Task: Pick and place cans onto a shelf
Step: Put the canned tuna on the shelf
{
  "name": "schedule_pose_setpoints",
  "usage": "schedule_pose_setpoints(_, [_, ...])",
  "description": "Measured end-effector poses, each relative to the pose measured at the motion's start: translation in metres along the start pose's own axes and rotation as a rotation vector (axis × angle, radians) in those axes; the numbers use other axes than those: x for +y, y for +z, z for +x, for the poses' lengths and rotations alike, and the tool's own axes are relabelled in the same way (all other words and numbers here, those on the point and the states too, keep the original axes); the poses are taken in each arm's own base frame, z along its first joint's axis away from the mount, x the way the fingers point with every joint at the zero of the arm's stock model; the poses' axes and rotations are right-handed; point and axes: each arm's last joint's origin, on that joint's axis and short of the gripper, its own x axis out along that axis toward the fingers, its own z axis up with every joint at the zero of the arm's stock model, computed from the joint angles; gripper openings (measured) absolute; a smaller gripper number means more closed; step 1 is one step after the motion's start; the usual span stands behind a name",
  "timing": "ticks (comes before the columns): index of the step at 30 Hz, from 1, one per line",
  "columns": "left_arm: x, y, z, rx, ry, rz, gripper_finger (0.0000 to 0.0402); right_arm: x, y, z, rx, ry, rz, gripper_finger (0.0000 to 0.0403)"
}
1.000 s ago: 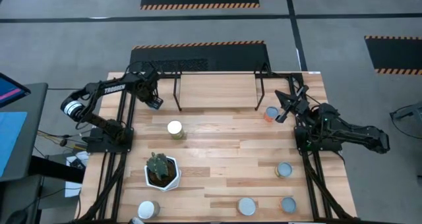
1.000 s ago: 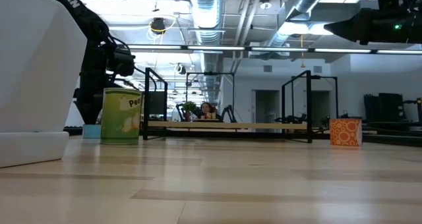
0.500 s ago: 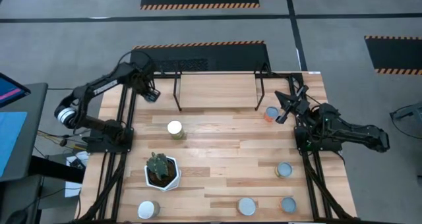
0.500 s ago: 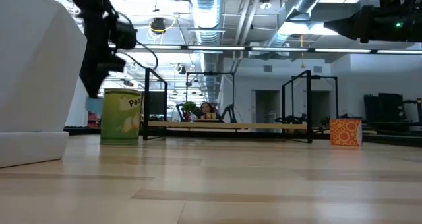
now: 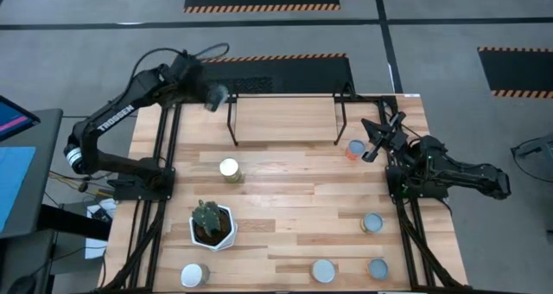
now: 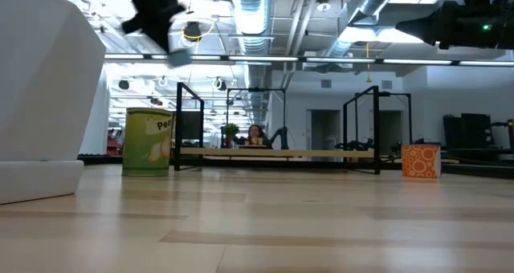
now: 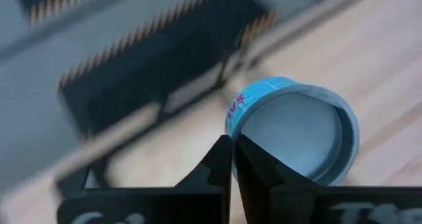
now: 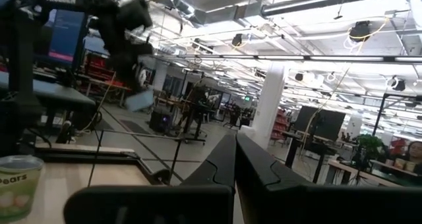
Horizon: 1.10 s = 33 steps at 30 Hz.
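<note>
— Well, from above, where is the left gripper (image 5: 214, 96)?
— Raised at the far left corner of the low light-wood shelf on thin black legs (image 5: 285, 118), clamped on a small blue-labelled tin with a silvery round end (image 5: 219, 96). The right gripper (image 5: 377, 138) waits near the table's right edge, just beside an orange-sided can (image 5: 354, 149) on the big wooden tabletop (image 5: 294, 207). A white-topped can with a yellow-green label (image 5: 229, 169) stands in front of the shelf; a white hexagonal pot with a green cactus (image 5: 212, 225) sits nearer the front, and more tins lie along the front and right.

— And from table height?
— The left gripper (image 6: 173, 48) hangs high with the tin (image 6: 180, 57) under it — well above the yellow-green can (image 6: 148, 141). The shelf (image 6: 277, 153) stretches behind, the orange can (image 6: 420, 160) off to the right.

— The left wrist camera?
— The tin (image 7: 297, 135) sits right of centre in the view, its silvery end facing the lens, held beside the dark fingers (image 7: 217, 168), which lie almost together.

— The right wrist camera?
— Its own fingers (image 8: 221, 165) sit closed with nothing between them. Far off, the left gripper (image 8: 135, 66) carries the tin (image 8: 138, 100) in the air.
</note>
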Motion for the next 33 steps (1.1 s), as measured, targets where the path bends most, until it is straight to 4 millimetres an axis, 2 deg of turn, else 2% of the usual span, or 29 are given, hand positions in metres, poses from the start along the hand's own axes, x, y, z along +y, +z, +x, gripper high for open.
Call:
schedule_pose_setpoints(3, [-0.024,0.020,-0.006,-0.142,-0.099,0.054,0.0000,-0.001,0.001,0.000,-0.014,-0.004,0.005,0.0024])
schedule_pose_setpoints(5, [-0.041,0.030,0.001,-0.175,-0.138,0.102,0.0000,0.000,0.001,0.000,-0.015,-0.002,0.006,0.0024])
schedule_pose_setpoints(12, [-0.102,0.072,0.054,-0.181,-0.224,0.294,0.0000,0.000,0.001,0.000,-0.015,0.002,0.006,0.0024])
schedule_pose_setpoints(18, [-0.134,0.099,0.104,-0.118,-0.261,0.380,0.0000,0.000,0.001,0.000,-0.013,0.002,0.007,0.0024])
schedule_pose_setpoints(24, [-0.165,0.098,0.163,-0.030,-0.265,0.413,0.0000,0.000,0.001,0.000,-0.014,0.002,0.005,0.0024])
schedule_pose_setpoints(29, [-0.194,0.077,0.207,0.058,-0.297,0.488,0.0000,0.000,0.001,0.000,-0.013,0.002,0.005,0.0024])
schedule_pose_setpoints(33, [-0.207,0.060,0.228,0.133,-0.313,0.524,0.0000,0.000,0.000,0.000,-0.001,0.007,0.009,0.0024])
